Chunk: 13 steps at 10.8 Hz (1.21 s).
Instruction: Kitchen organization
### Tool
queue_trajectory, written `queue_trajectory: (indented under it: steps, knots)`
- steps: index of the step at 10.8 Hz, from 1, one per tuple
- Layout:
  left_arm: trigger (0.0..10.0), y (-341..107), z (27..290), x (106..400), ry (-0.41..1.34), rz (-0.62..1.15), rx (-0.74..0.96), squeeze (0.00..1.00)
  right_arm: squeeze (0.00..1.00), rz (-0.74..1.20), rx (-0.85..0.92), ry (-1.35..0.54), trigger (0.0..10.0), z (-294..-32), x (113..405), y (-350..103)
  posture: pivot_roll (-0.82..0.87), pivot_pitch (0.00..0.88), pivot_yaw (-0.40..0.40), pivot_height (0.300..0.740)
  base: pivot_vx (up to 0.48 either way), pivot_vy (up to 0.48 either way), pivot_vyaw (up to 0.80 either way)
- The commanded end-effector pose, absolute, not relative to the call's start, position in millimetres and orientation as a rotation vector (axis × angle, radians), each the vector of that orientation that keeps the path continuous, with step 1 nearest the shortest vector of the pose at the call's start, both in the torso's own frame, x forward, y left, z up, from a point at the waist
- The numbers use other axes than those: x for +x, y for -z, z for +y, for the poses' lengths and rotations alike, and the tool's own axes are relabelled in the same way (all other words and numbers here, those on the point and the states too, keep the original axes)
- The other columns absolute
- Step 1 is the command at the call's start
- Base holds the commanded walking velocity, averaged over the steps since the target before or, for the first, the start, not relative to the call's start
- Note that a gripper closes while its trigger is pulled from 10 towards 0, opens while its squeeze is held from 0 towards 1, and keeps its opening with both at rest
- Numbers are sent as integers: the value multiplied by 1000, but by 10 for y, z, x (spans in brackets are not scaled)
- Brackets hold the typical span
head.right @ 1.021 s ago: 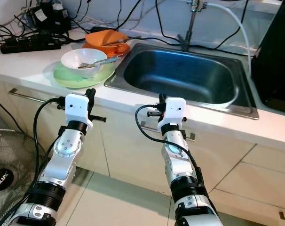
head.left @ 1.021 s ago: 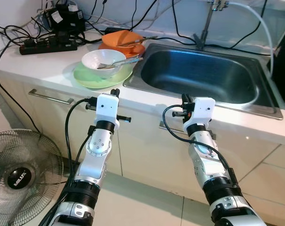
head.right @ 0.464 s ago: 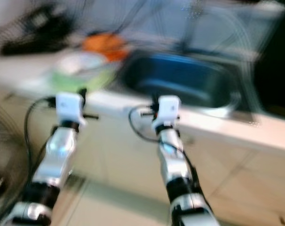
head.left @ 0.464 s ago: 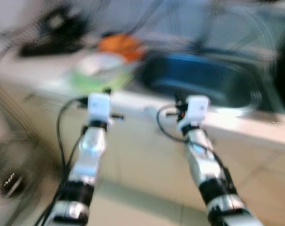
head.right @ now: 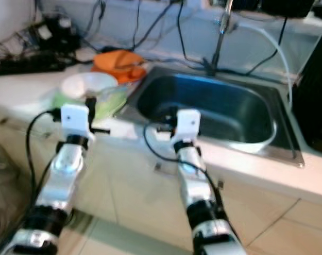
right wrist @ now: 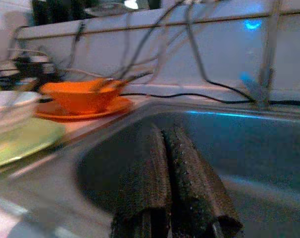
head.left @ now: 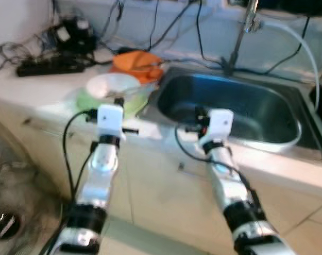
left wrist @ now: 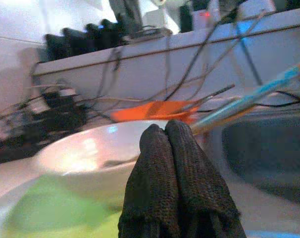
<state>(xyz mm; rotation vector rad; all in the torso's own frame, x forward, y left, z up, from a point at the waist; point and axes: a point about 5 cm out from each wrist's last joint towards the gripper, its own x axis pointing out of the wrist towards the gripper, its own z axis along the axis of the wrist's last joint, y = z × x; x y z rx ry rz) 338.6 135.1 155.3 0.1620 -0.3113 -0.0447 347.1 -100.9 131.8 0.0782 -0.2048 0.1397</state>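
White bowl on green plate (utensil inside), orange bowl behind — both grippers' fingers pressed together, empty.

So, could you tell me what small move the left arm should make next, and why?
Probably open the left gripper and ease it forward to the rim of the white bowl. Its fingers are shut just short of the bowl, which sits on the green plate beside the sink with cutlery in it.
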Motion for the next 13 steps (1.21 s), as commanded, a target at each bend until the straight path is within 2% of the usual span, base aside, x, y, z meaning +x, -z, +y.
queue_trajectory:
  steps: [1,5,13]
  knots:
    - [10000,-1581,1246,3386,77,-327,156,0,0,-214,75,-108,10000,-1118,3483,-1341,87,3,-24,740,480,0,0]
    - [10000,-1610,1200,3357,103,-359,162,0,0,-204,68,-107,10000,-1115,3478,-1319,90,5,-25,740,73,0,200]
    - [10000,-1536,1183,3295,143,-338,173,0,0,-194,63,-103,10000,-1130,3490,-1315,86,6,-28,740,0,0,0]
